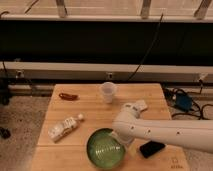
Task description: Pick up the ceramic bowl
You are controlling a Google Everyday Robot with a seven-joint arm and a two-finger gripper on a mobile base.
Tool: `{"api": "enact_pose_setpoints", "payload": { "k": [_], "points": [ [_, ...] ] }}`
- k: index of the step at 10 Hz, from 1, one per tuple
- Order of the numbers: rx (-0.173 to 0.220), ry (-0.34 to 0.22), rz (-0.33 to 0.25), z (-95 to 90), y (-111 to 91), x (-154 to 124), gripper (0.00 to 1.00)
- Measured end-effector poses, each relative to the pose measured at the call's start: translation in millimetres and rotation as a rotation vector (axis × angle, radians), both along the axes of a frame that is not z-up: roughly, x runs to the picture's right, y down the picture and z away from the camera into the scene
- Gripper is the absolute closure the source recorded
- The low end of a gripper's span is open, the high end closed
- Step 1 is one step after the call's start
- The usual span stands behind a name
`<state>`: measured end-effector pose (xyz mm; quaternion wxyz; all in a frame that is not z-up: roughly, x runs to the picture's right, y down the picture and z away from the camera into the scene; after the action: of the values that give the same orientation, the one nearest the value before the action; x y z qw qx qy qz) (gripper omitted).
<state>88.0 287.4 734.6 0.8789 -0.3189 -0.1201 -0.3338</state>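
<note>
A dark wall crossed by pale rails and hanging cables runs along the far side, and in front of it stands a wooden table (90, 107) on a speckled floor. The bowl (102, 150) sits at the table's near edge, a little left of centre, flat on the wood and not lifted. A white arm (170, 134) reaches in from the right, and its gripper (121, 139) is down at the bowl's right rim, largely covered by the arm's own end. Whether the gripper is spread, closed on the rim or only beside it cannot be told from here. A white cup (108, 92) stands well apart on the far side. A pale bottle (65, 127) lies on its side to the left, a small reddish thing (68, 96) lies far left, a white object (136, 106) lies just beyond the arm, and a black object (151, 148) rests near the bowl's right, under the arm. The main risk is probably the grip. A glossy, shallow rim gives little to hold, so a one-sided pinch could slip or let the bowl tip as it rises. The bowl is also close to the near edge, so a push rather than a clean clamp might slide it off. A swing of the arm could also knock the black object.
</note>
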Motion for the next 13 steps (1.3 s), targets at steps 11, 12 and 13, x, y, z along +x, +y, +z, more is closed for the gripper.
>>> {"api": "enact_pose_setpoints", "payload": {
  "k": [11, 12, 13],
  "points": [
    [-0.005, -0.016, 0.003, 8.0, 11.1, -0.5, 0.20],
    [-0.004, -0.016, 0.003, 8.6, 11.5, 0.2, 0.20],
    [-0.004, -0.017, 0.003, 9.1, 12.4, 0.0, 0.20]
  ]
}}
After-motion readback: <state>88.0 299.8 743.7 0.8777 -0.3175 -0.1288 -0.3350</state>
